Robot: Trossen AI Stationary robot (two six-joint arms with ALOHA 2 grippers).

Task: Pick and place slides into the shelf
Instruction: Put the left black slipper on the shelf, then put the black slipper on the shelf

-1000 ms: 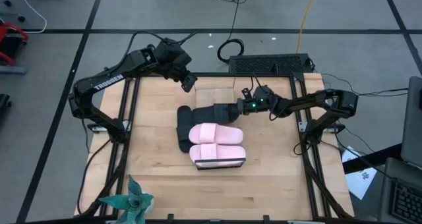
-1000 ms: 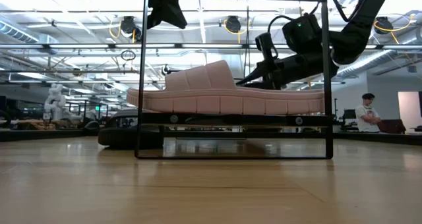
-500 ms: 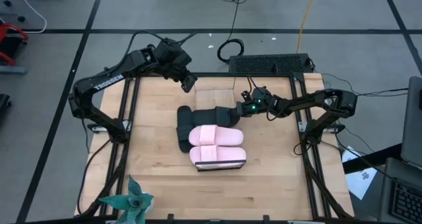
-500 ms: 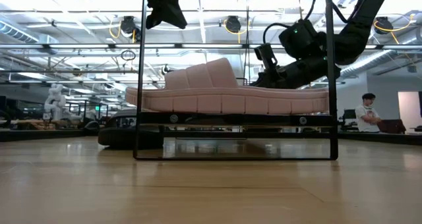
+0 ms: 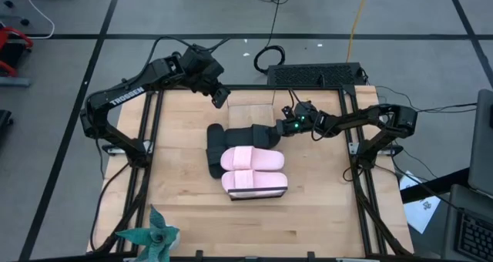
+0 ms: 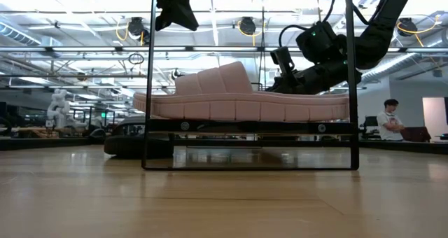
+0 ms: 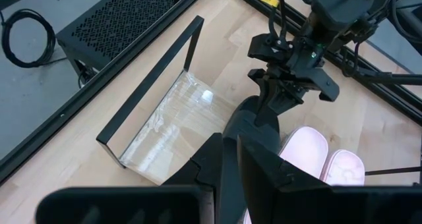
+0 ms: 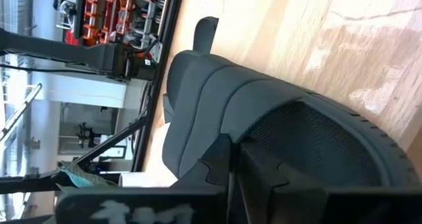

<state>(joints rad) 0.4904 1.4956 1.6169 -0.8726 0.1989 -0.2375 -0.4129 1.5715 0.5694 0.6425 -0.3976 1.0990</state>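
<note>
The shelf (image 5: 250, 112) runs near to far across the middle of the table, and its near frame (image 6: 148, 77) shows in the low view. Two pale pink slides (image 5: 253, 158) (image 5: 254, 179) lie across it, soles on its board. My right gripper (image 5: 274, 129) is shut on a black slide (image 5: 245, 133) that lies across the shelf just beyond the pink pair. The second black slide (image 5: 214, 150) lies on the table against the shelf's left side. My left gripper (image 5: 221, 95) hangs shut and empty above the table's far left. My right gripper pinches the black slide between its two fingers at the strap's heel-side edge (image 8: 224, 135). The fingers come slanting down from the table's right side, along the slide (image 7: 245, 118). I cannot tell whether the slide rests on the shelf or hangs clear.
A black perforated box (image 5: 316, 75) stands beyond the table's far edge. A green paper figure (image 5: 150, 235) sits at the near left corner. A person (image 6: 388, 119) stands in the room far behind the table. There is free tabletop to the left and right of the shelf.
My right gripper has gone a little down with the black slide. The shelf's near frame and the pink slide on it have shifted slightly to the right. In the last half second nothing moves.
</note>
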